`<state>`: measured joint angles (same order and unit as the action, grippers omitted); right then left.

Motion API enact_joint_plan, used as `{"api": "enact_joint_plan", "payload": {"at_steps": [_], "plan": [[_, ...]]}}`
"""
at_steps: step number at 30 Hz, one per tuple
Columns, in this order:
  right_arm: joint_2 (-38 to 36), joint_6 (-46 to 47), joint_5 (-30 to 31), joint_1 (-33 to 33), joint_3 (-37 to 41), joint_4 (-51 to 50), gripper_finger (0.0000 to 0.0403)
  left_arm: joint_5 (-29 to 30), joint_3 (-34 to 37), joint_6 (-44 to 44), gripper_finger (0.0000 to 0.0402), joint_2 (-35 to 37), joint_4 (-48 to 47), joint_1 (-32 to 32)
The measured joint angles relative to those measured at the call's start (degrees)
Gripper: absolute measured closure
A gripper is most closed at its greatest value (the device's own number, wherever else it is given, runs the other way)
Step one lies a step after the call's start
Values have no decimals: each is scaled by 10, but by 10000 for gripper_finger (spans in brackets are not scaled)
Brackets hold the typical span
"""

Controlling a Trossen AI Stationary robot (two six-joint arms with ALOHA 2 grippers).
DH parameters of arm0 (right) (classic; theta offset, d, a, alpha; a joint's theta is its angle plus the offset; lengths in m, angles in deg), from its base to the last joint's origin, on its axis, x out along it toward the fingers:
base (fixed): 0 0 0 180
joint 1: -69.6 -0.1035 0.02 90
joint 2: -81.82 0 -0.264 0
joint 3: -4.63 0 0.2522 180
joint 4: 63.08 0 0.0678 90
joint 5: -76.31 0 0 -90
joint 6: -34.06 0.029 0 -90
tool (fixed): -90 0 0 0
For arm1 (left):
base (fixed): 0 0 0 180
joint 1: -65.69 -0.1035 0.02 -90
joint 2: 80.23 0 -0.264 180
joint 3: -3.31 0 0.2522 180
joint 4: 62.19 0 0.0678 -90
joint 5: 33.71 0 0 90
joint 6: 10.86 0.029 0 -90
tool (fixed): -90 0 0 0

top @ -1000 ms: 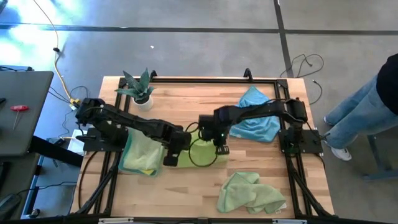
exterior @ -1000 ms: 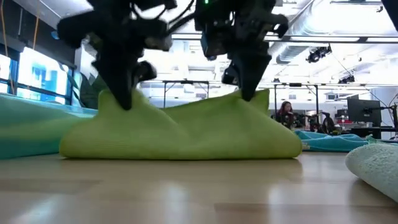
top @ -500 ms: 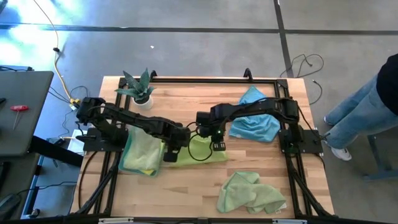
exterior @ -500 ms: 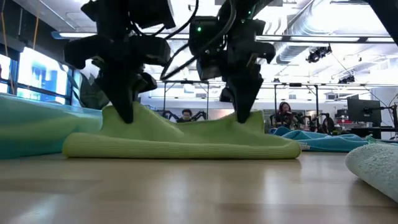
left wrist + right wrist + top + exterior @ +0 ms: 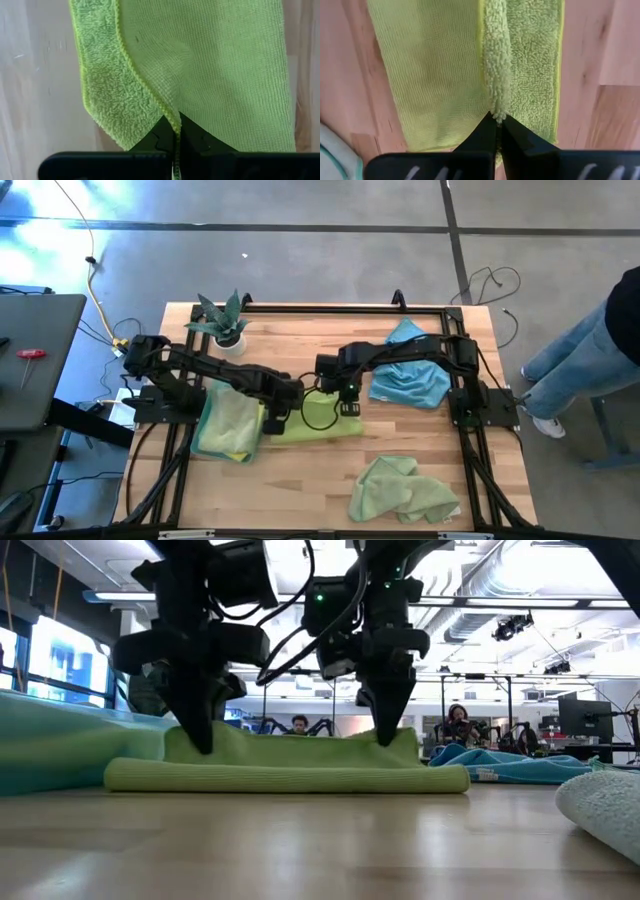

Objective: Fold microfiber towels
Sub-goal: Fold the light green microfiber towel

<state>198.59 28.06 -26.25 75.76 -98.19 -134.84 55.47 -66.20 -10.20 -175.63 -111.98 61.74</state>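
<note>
Both grippers, left gripper [image 5: 277, 417] and right gripper [image 5: 347, 402], are pinched tight on the lime-green microfiber towel [image 5: 318, 423] mid-table. Uneven release would probably skew the fold, or snagged loops drag it open.

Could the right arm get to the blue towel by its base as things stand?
Probably not yet. The right gripper is shut on the lime towel mid-fold, as is the left gripper. The blue towel lies uncovered near the arm's base, so once it lets go the way looks free.
</note>
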Motion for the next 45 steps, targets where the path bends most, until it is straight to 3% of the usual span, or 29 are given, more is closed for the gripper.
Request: {"api": "enact_joint_plan", "payload": {"at_steps": [6, 11, 20, 24, 31, 35, 39, 45], "plan": [[0, 6, 5, 2, 0, 12, 377, 22, 0, 0, 401, 0, -1, -2], [0, 21, 39, 2, 0, 7, 315, 54, 0, -5, 394, 0, 0, -2], [0, 27, 52, 6, 0, -59, 202, 59, 0, -25, 306, 0, -13, 0], [0, 28, 52, 10, 0, -122, 192, 89, -1, -27, 258, 0, -16, 0], [-18, 37, 52, 13, 0, -228, 192, 241, -67, 31, 237, 0, -115, 8], [-73, 63, 53, 13, 0, -233, 192, 177, -90, 28, 236, 1, -138, 8], [-186, 134, 55, 13, 72, -117, 192, 64, -89, 15, 236, 5, -132, 23], [-367, 409, 13, -9, 329, 214, 192, 45, -89, -13, 236, 19, -72, 63]]}}
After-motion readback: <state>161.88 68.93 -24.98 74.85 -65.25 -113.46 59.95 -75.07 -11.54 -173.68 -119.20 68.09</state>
